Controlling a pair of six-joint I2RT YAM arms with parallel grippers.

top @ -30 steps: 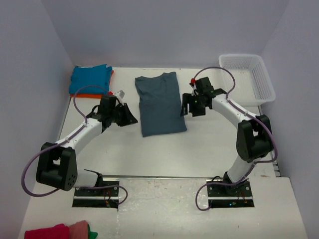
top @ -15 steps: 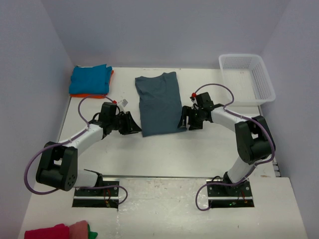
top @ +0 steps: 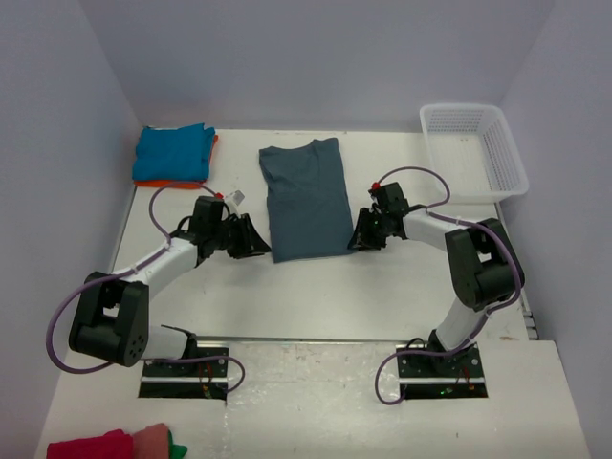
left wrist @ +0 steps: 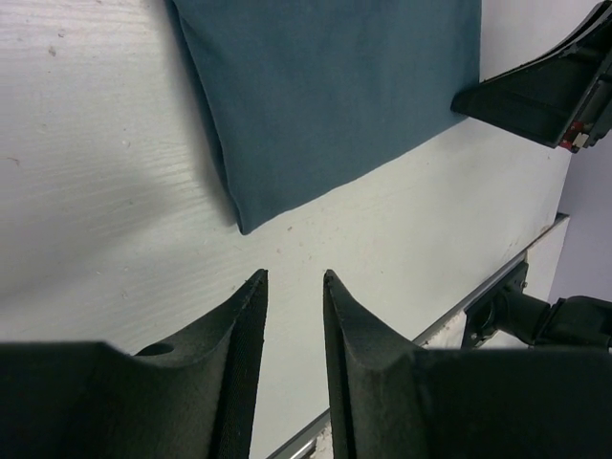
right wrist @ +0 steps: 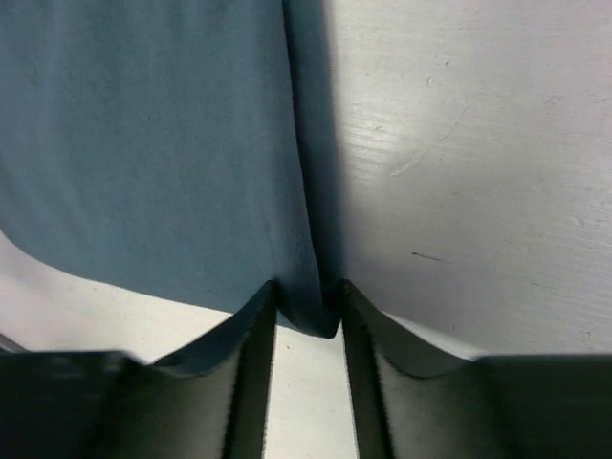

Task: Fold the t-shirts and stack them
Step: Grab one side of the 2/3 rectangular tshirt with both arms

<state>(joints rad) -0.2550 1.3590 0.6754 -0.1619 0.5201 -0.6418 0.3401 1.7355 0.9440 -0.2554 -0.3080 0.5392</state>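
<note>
Slate-blue t-shirt (top: 304, 196) flat at bench (top: 316, 296) centre, folded lengthwise. Left pincer (left wrist: 295, 277) narrowly parted, empty, low over bench just short of shirt's near left corner. Right pincer (right wrist: 308, 287) straddles near right corner, cloth filling narrow gap; firm clamp, cannot tell. Turquoise t-shirt (top: 172, 151) stacked on orange t-shirt (top: 158, 183), far left.

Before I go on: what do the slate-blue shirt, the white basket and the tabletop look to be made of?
The slate-blue t-shirt: soft matte knit cloth, probably cotton; it lies limp with a rounded folded edge. The basket: white plastic, seemingly, from its rigid open mesh walls. The table: white-painted board, likely wood; faint grain and scuffs show up close.
</note>
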